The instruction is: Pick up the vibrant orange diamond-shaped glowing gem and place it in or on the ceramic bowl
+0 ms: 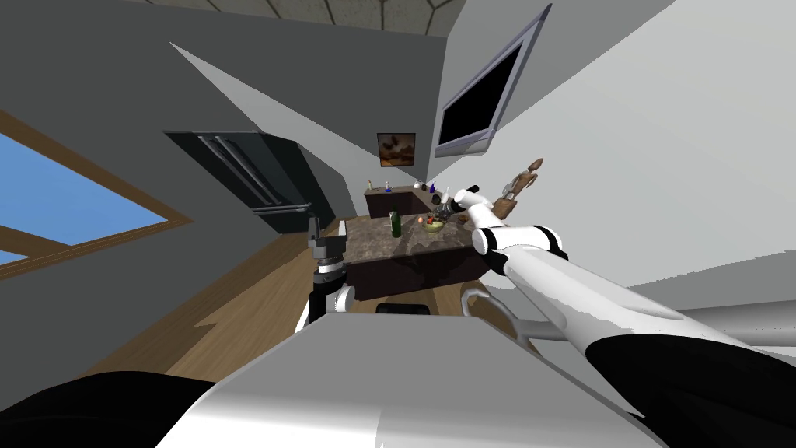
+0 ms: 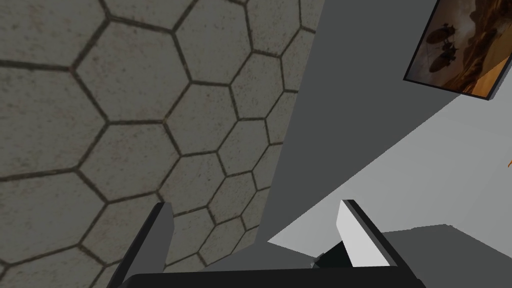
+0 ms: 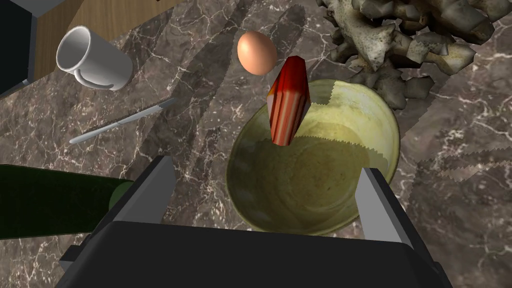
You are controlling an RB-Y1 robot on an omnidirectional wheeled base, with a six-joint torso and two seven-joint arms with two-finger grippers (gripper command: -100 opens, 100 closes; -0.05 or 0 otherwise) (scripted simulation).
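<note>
The right gripper (image 3: 266,167) hangs over the table (image 3: 210,120) with its two fingers spread wide and nothing between them. Directly under it sits the bowl (image 3: 320,195), yellow-green and glazed. The gem (image 3: 289,100) is a long faceted red-orange crystal. It is just past the fingertips, across the bowl's far rim, with its lower tip over the inner wall and its upper tip pointing towards an egg (image 3: 256,52). Neither finger touches it. Whether it rests on the rim or is in the air above it, I cannot tell.

The brown egg lies on the dark veined marble just beyond the bowl. A dark green bottle (image 3: 55,200) stands beside one finger. Farther off on that side are a table knife (image 3: 122,121) and, near the table's edge, an upright white mug (image 3: 92,57). A pale rocky lump (image 3: 400,35) lies beyond the bowl on the other side.

In the head view the left gripper (image 1: 315,233) is raised at the table's near left corner, well apart from the bowl. Its fingers point upward, spread apart and empty.
</note>
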